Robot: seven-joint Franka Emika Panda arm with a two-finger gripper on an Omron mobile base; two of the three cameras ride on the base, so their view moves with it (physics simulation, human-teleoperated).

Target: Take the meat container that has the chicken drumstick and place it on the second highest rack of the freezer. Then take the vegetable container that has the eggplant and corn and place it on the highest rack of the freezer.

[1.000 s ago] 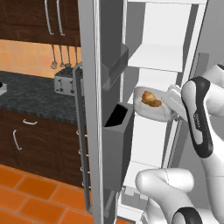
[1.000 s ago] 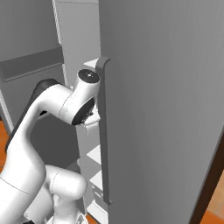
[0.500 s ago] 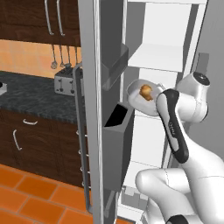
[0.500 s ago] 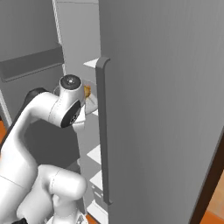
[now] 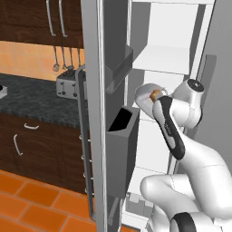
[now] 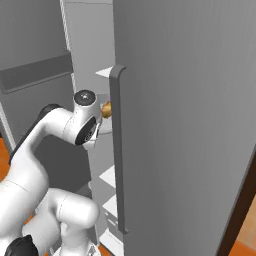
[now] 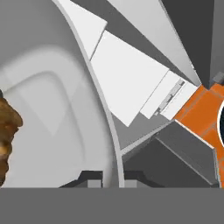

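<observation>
The meat container (image 7: 52, 109) is a pale round dish with the brown chicken drumstick (image 7: 6, 127) lying in it. My gripper (image 7: 111, 181) is shut on the dish's rim, one dark fingertip on each side of it. In the left base view the container (image 5: 142, 96) and drumstick (image 5: 155, 94) hang inside the open freezer, below a white rack (image 5: 161, 59), with my arm partly in front of them. The drumstick (image 6: 106, 109) also peeks out beside the door edge. The vegetable container is out of view.
The open freezer door (image 5: 113, 90) with dark bins (image 5: 120, 131) stands close on the left. A tall grey door (image 6: 185, 125) with a long handle (image 6: 119, 150) is on the right. More white racks (image 6: 111, 176) lie lower. A toaster (image 5: 68, 84) sits on the dark counter.
My arm has swung further into the freezer opening, carrying the container a little left and deeper. The grip has stayed shut.
</observation>
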